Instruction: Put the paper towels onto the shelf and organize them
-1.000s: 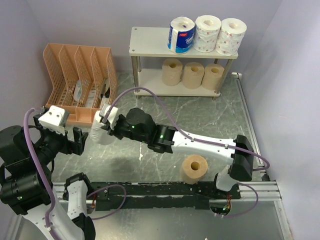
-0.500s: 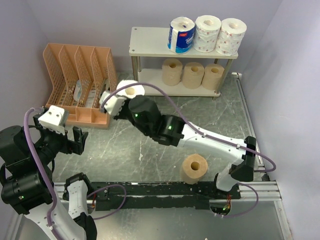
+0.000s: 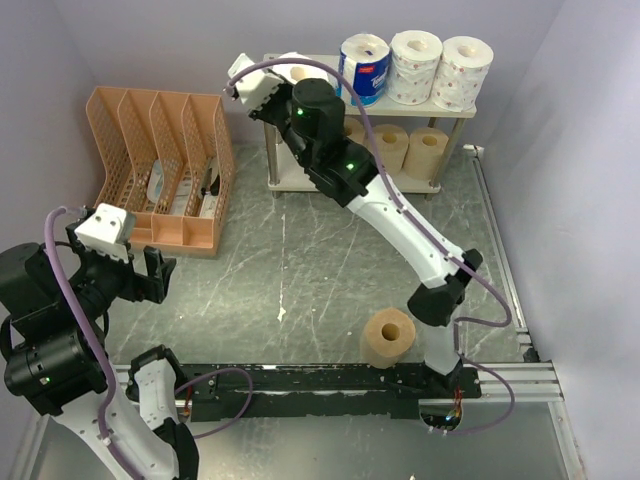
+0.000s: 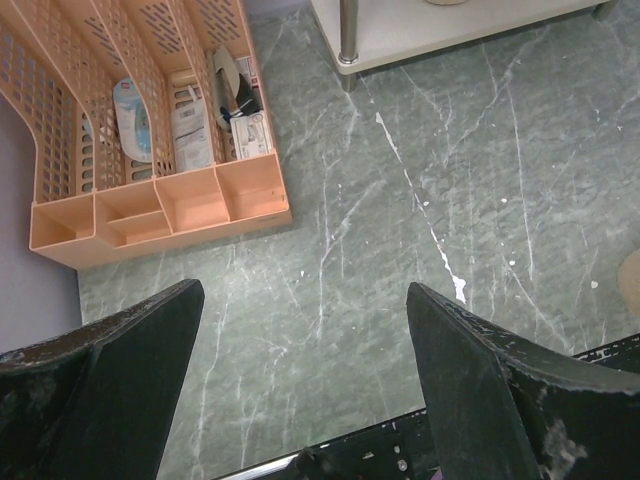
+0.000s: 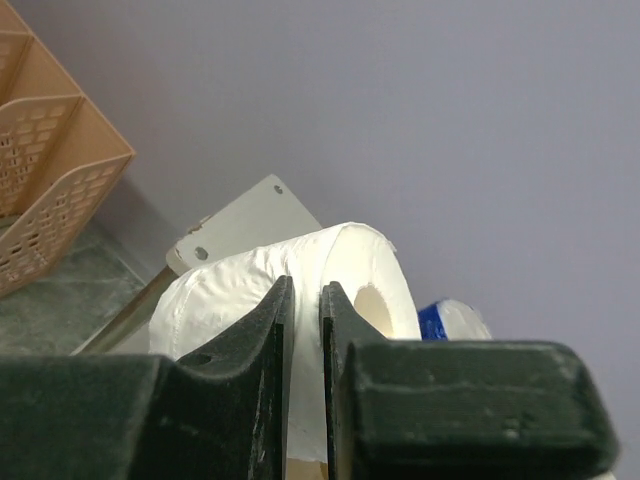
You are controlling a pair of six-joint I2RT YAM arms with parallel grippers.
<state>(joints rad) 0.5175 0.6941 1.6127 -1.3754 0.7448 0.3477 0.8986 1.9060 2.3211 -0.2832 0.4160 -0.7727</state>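
The right arm reaches across the desk (image 3: 300, 260) to the shelf (image 3: 420, 109), which stands at 12 o'clock in the overhead view. The right tool (image 5: 300, 300) is nearly closed and pinches the wall of a plain white roll (image 5: 340, 265). It holds the roll at the left end of the shelf's top board. I cannot tell whether the roll touches the board.

To the right on the same board stand three more rolls:
- The blue-white wrapped roll (image 3: 363, 68) is nearest the held one.
- Next to it are two white rolls with pinkish print (image 3: 416, 65), side by side out to the right end.

On the lower board is a row of tan rolls (image 3: 428, 150). Two are plain to see, and a third at the left is mostly hidden behind the arm.

One more tan roll (image 3: 388, 338) stands on end on the desk at about 5 o'clock, just behind the black rail. It is well apart from the shelf.

The left tool (image 4: 303, 290) hangs over the desk at about 8 o'clock. Its jaws are spread wide and grip nothing. The wrist camera shows bare green marbled surface between its fingers.

An orange mesh file organizer (image 3: 160, 165) sits at 10 o'clock, just left of the shelf, with a few small items in its slots.
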